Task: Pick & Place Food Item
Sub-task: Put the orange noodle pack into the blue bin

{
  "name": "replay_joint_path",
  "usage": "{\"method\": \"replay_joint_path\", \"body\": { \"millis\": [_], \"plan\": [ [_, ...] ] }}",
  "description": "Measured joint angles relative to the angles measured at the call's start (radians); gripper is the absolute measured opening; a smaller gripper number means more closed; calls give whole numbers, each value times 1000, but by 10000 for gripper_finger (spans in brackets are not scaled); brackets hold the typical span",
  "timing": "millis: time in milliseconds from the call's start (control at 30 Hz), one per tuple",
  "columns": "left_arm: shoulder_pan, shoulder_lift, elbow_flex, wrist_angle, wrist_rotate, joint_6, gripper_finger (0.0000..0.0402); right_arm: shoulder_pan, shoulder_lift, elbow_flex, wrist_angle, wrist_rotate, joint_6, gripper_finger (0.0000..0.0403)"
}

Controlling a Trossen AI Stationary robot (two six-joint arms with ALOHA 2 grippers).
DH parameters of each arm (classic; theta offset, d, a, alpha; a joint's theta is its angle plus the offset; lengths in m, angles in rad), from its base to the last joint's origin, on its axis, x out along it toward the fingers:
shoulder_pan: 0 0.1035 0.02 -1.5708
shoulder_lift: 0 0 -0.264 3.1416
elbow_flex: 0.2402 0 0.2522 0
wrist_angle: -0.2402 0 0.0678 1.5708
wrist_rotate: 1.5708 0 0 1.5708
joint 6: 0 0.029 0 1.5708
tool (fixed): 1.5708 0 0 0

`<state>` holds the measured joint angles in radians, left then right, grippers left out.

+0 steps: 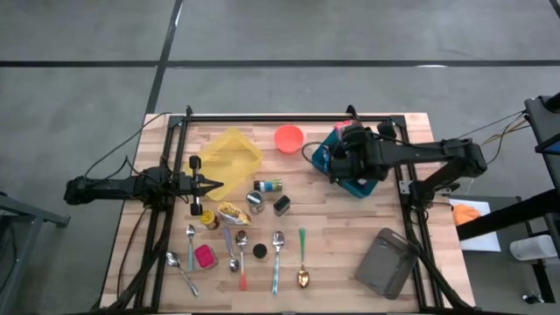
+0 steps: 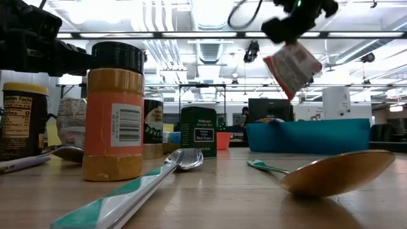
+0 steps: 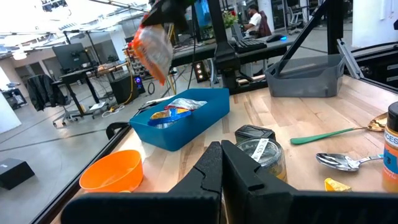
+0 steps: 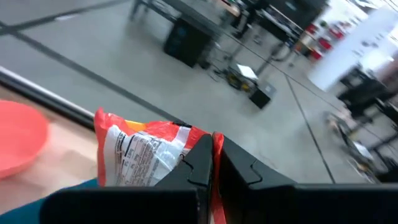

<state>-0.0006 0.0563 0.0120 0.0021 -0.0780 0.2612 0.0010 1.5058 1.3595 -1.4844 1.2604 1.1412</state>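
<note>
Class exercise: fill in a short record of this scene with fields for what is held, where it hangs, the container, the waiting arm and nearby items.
held item: orange snack packet, pinched in the right end effector
position: lifted in the air above the blue bin
bin contents: more wrapped packets
left end effector: shut, empty, waiting at the table's left side
nearby: orange bowl, yellow tray, spice jars, spoons, grey tray

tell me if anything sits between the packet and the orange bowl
Nothing visible does. The right gripper holds the snack packet in the air above the blue bin; the orange bowl lies beside the bin, with bare table between them.
</note>
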Motion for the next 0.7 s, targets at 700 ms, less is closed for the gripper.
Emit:
{"method": "replay_joint_path", "body": {
  "millis": [700],
  "plan": [
    [0,0,0,0,0,0,0,-213,1,-435,724,-31,-42,11]
  ]
}}
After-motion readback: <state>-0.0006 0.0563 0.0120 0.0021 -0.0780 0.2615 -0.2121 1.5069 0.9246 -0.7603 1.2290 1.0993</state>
